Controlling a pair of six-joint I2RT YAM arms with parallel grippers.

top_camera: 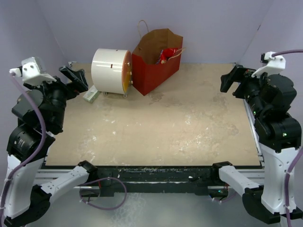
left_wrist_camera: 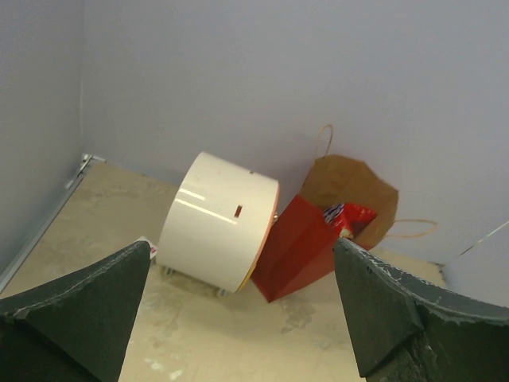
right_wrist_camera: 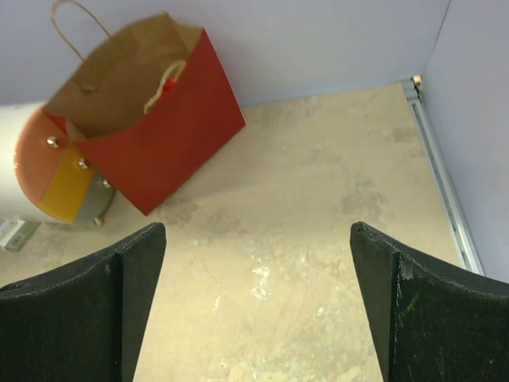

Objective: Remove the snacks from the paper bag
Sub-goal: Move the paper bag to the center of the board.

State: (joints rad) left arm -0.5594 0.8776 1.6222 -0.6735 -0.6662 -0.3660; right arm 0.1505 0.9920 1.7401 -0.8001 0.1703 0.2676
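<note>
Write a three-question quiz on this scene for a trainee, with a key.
1. True or false: a red snack packet shows inside the open mouth of the paper bag.
2. What lies just beside the bag, on its left in the top view? A) a white cylinder on its side; B) a blue bowl; C) a green bottle.
3. Fill in: both arms' jaws stand ____, holding nothing.
Key: 1 true; 2 A; 3 open.

Pale lilac walls [top_camera: 208,23] rise behind and on both sides of the beige, white-scuffed table [top_camera: 180,127]. A metal rail [right_wrist_camera: 445,183], possibly aluminium, edges its right side.
</note>
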